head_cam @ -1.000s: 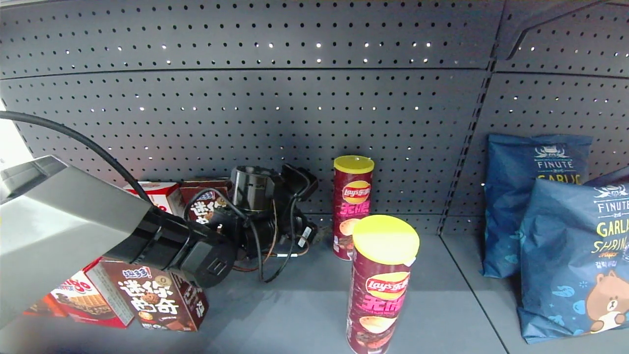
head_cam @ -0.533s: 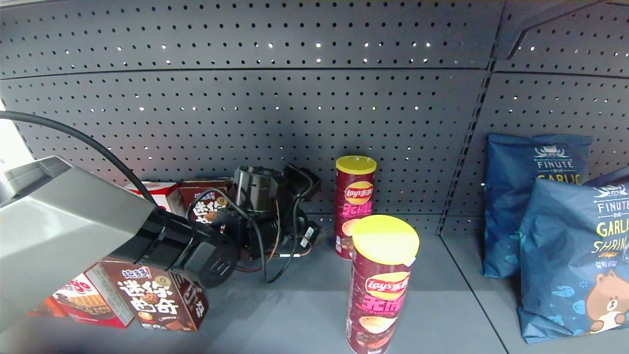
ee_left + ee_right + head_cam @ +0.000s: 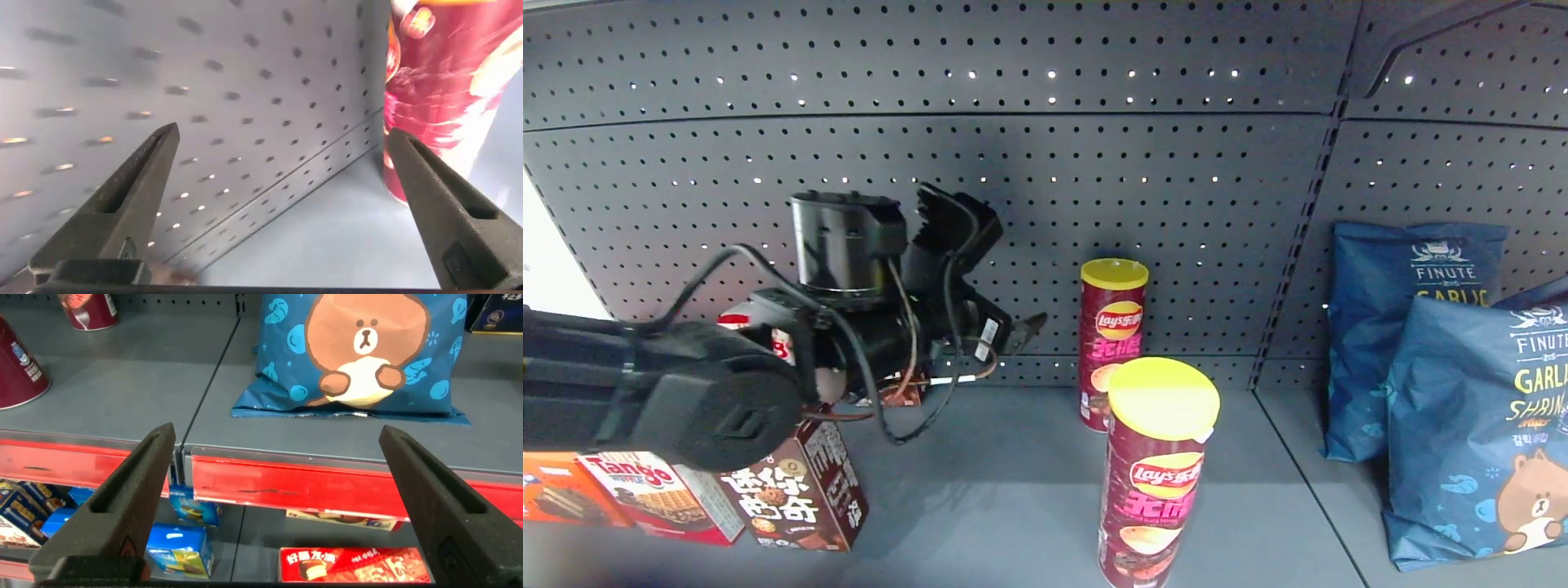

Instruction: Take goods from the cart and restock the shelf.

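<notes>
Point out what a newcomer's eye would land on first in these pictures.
Two red cans with yellow lids stand out: the front chip can near the edge of the shelf, and the rear chip can upright behind it. To the left of the rear can, the left gripper hangs open and empty. At the right lean the blue snack bags, the nearest printed with a bear.

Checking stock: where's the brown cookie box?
Head view: the brown cookie box stands front left on the shelf, right of the red wafer box.
</notes>
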Available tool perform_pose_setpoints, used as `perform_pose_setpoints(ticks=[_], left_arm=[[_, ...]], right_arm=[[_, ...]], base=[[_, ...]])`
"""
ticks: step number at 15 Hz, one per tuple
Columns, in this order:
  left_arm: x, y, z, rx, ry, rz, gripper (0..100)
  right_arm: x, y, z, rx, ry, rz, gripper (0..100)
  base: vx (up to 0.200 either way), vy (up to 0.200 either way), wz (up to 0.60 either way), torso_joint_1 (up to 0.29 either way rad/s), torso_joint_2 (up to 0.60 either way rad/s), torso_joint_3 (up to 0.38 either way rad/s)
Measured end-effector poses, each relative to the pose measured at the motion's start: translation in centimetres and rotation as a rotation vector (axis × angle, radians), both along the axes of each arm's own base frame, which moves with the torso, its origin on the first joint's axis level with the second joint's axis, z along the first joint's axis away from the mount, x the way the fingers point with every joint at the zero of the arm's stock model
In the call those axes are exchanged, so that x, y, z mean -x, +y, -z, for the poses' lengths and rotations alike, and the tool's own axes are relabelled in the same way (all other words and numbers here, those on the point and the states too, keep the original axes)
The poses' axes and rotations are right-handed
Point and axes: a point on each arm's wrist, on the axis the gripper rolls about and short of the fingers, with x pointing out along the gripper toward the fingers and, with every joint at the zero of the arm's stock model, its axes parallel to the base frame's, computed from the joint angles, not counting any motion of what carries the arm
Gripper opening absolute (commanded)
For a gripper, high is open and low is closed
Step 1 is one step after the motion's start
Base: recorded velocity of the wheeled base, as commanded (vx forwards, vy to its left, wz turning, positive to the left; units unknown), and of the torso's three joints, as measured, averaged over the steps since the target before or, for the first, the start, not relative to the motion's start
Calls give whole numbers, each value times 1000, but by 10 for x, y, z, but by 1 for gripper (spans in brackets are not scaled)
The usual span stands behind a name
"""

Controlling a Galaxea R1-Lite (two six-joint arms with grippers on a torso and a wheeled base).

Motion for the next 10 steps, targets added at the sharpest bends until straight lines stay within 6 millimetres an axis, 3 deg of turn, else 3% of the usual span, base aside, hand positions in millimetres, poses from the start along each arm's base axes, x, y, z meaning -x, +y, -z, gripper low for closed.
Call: perform_pose_setpoints(ticks=[3, 6, 8, 10], left_arm=[[51, 31, -33, 18, -40, -20, 100], [120, 71, -66, 71, -164, -67, 100], [172, 99, -70, 103, -233, -102, 100], [221, 126, -57, 110, -256, -157, 100]], right_arm=[[0, 0, 0, 0, 0, 0, 100], [0, 0, 0, 0, 0, 0, 100], [0, 0, 0, 0, 0, 0, 100], [0, 0, 0, 0, 0, 0, 100]], base=[[0, 0, 0, 0, 0, 0], [0, 0, 0, 0, 0, 0], [0, 0, 0, 0, 0, 0], [0, 0, 0, 0, 0, 0]])
